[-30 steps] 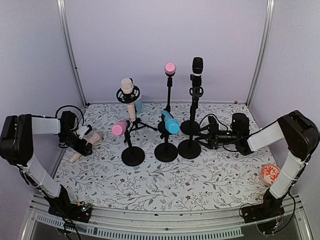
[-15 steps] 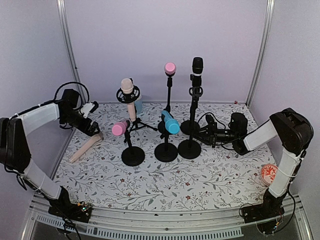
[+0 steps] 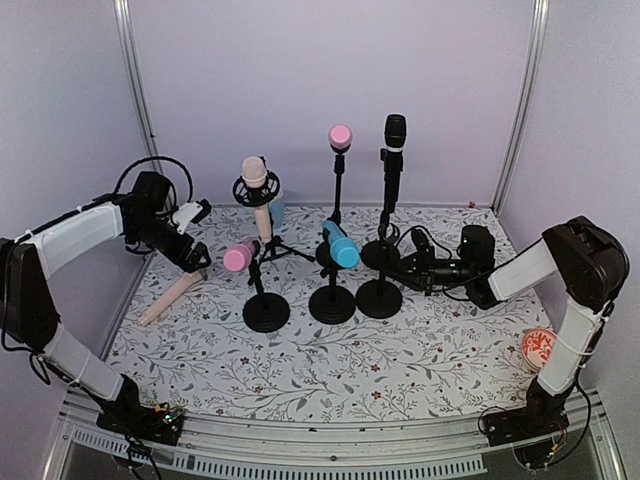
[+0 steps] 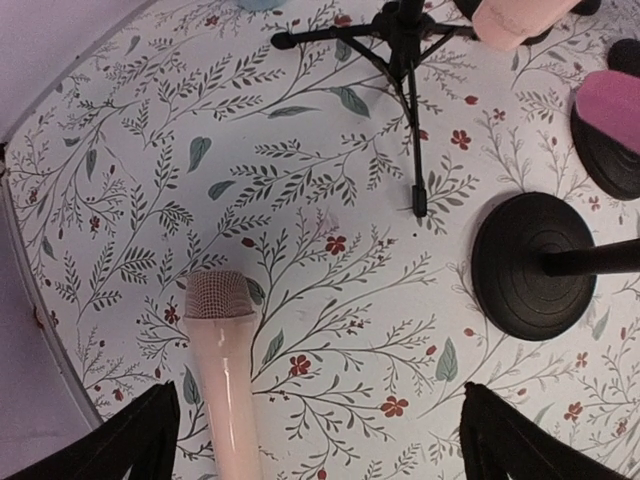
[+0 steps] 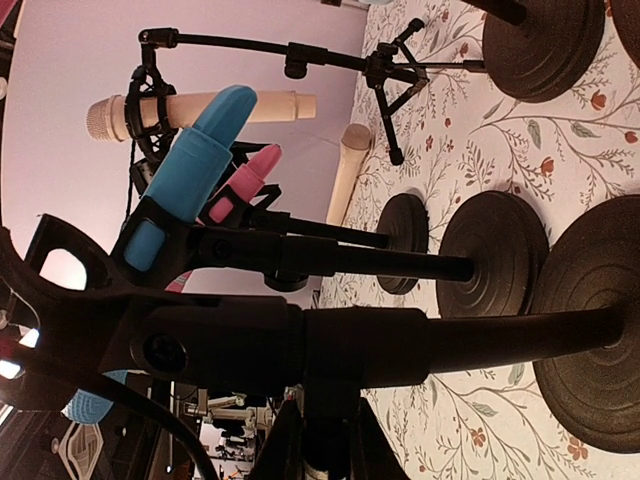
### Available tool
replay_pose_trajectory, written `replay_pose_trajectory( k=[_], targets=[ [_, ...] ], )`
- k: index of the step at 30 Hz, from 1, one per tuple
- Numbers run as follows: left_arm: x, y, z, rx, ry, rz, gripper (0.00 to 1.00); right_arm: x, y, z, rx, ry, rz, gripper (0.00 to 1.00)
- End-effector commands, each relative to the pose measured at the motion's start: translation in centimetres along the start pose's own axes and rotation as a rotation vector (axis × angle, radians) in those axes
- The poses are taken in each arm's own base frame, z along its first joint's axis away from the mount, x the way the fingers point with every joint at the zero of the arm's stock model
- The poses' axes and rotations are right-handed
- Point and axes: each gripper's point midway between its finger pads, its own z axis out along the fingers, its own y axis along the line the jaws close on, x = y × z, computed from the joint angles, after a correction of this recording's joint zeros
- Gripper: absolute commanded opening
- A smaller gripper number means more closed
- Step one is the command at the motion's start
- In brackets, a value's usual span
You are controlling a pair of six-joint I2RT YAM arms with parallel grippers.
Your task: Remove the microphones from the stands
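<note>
Changes: left end effector (image 3: 198,238) has risen clear of the beige microphone (image 3: 168,296), jaws wide apart. Right end effector (image 3: 405,268) has closed and is now clamped on the black stand (image 3: 378,297) pole. Location: microphone lies flat on the desk (image 3: 330,370), beneath the left end effector, untouched.

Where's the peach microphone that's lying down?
In the top view the peach microphone lies flat on the left side of the table, beside the wall, left of the low pink microphone and its stand.
</note>
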Motion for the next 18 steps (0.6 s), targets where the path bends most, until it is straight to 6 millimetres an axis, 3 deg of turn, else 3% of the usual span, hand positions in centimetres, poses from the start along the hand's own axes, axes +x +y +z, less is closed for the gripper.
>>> replay_pose_trajectory(
  k=[1, 10, 18],
  targets=[
    [-0.3, -0.3, -1.0, -0.005, -0.013, 0.03, 0.99, 0.1, -2.5, -0.6, 0.133, -0.02, -0.003, 0.0],
    [-0.4, -0.3, -1.1, -0.006, -0.021, 0.04, 0.99, -1.0, -3.5, -2.1, 0.366, -0.072, -0.152, 0.0],
    [-0.3, -0.1, -1.1, -0.019, -0.016, 0.054, 0.99, -1.9, -2.1, -2.8, 0.58, -0.116, -0.397, 0.01]
  ],
)
